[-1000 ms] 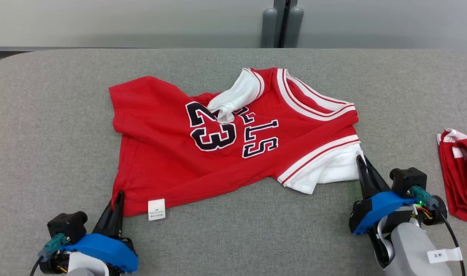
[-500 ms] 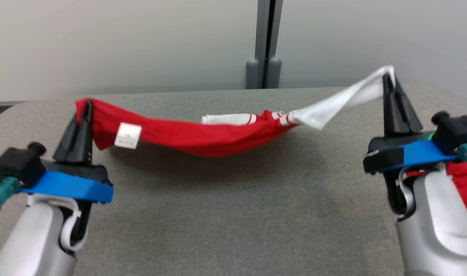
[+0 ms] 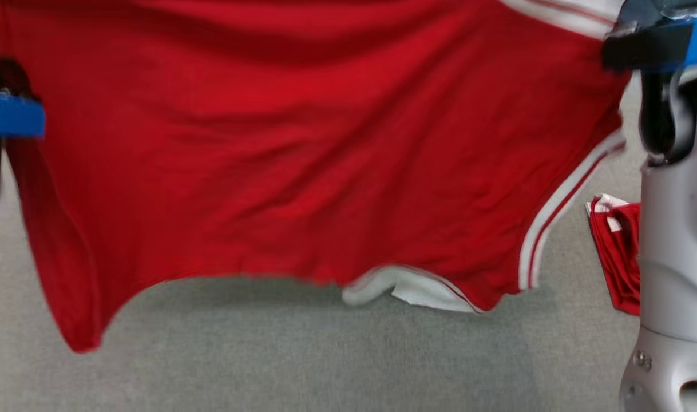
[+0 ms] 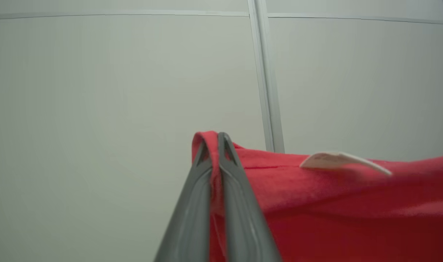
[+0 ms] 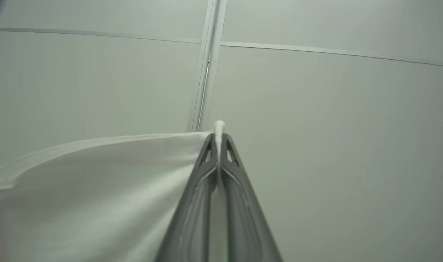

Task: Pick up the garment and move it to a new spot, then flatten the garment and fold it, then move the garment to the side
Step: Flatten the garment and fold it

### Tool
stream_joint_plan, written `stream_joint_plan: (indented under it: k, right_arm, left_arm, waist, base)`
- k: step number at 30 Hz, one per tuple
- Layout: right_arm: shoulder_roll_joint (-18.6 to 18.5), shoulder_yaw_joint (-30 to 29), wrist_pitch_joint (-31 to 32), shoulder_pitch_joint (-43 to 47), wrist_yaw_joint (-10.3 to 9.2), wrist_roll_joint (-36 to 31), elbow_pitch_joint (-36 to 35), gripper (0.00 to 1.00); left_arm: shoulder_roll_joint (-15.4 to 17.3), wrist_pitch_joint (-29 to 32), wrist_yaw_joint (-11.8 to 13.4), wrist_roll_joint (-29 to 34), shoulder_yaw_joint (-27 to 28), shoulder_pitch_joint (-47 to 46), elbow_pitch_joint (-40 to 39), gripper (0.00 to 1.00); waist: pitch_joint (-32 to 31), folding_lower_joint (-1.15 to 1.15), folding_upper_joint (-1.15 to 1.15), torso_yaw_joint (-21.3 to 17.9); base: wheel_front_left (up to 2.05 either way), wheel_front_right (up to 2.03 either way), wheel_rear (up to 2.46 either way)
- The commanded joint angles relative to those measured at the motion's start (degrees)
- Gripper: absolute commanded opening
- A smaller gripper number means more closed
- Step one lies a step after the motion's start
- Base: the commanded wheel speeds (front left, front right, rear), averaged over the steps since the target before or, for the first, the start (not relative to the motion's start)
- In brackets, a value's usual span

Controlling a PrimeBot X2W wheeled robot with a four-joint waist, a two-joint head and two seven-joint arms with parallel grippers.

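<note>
Head view: garment (image 3: 303, 143) higher vs. before

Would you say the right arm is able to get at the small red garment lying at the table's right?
Probably not yet: the right end effector is shut on the white sleeve of the lifted jersey. The small red garment lies uncovered beside that forearm, so only the occupied grip hinders it.

Perhaps folded red cloth (image 3: 616, 257) on grey table (image 3: 325, 355)
</note>
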Motion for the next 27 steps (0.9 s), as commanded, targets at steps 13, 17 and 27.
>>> stream_joint_plan:
  k: [13,17,27]
  right_arm:
    - [-0.2,-6.62,-4.43,-24.14,0.02,-12.32,7.03,0.0]
    - [-0.26,-8.79,-5.21,-24.9,0.0,-12.14,5.71,0.0]
    - [-0.3,-2.22,-5.44,7.43,-0.03,-0.37,1.94,0.0]
  left_arm:
    - [-0.26,-6.1,-0.06,2.06,-0.9,-23.41,13.22,0.0]
    - [-1.26,-6.3,-0.07,1.26,1.12,-24.24,13.51,0.0]
    - [-5.36,-6.34,0.0,-0.88,3.14,4.41,17.73,0.0]
  waist:
    - [14.96,0.0,0.0,-0.77]
    - [16.22,0.0,0.0,-1.6]
    - [14.71,0.0,0.0,-2.58]
  base:
    - [0.0,0.0,0.0]
    - [0.0,0.0,0.0]
    - [0.0,0.0,0.0]
